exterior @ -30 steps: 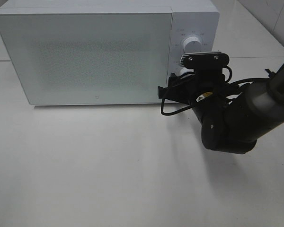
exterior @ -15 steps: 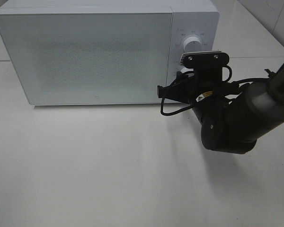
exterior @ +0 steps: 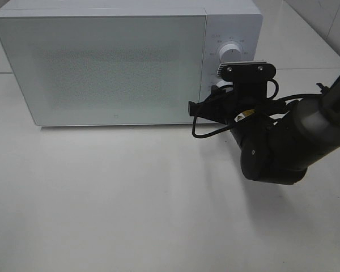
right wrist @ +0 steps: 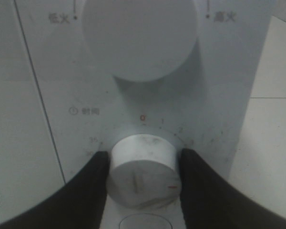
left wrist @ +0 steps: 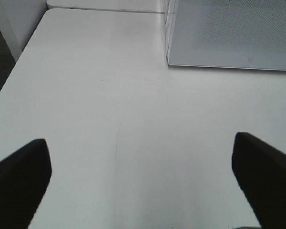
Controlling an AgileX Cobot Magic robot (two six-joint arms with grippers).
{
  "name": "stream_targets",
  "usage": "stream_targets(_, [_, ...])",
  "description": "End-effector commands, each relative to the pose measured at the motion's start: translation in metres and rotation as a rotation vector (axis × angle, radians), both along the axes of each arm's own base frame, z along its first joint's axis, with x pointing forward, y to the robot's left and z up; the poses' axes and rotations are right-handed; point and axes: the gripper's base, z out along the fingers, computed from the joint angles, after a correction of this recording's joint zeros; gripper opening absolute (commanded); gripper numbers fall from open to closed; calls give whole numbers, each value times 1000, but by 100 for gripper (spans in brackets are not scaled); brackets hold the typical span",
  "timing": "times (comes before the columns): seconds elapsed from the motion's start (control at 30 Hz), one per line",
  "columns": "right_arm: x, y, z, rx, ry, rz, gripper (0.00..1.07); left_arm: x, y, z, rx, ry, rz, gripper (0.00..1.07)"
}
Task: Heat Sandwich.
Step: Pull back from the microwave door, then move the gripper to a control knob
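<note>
R gripper clamped on microwave timer knob, red mark ~4 o'clock; L gripper wide open, holding 0.

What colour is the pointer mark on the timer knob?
Red, on the white timer knob; clearest in the right wrist view.

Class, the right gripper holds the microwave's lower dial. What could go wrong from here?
The right gripper pinches the timer dial by its sides; it could slip while turning. The scale marks sit close together, so overturning may set too long a time. The closed door hides the inside; it might run empty.
</note>
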Motion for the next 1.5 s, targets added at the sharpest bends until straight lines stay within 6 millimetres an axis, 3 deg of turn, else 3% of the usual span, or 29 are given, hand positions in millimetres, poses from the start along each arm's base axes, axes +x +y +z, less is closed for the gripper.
stream_targets(0.03, [4, -2, 9, 90, -78, -30, 15, -4, -1, -1, -4, -21, -5, 98])
stream_targets(0.3, [4, -2, 9, 267, -69, -59, 15, -4, -1, -1, -4, -21, -5, 98])
stream_targets(1.0, [4, -3, 10, 1048, -48, -191, 15, -4, -1, -1, -4, -21, -5, 98])
stream_targets(1.13, [4, -5, 12, 1271, -59, -228, 16, -4, -1, -1, -4, -21, -5, 98])
stream_targets(1.5, [4, -9, 12, 1618, -76, -316, 16, -4, -1, -1, -4, -21, -5, 98])
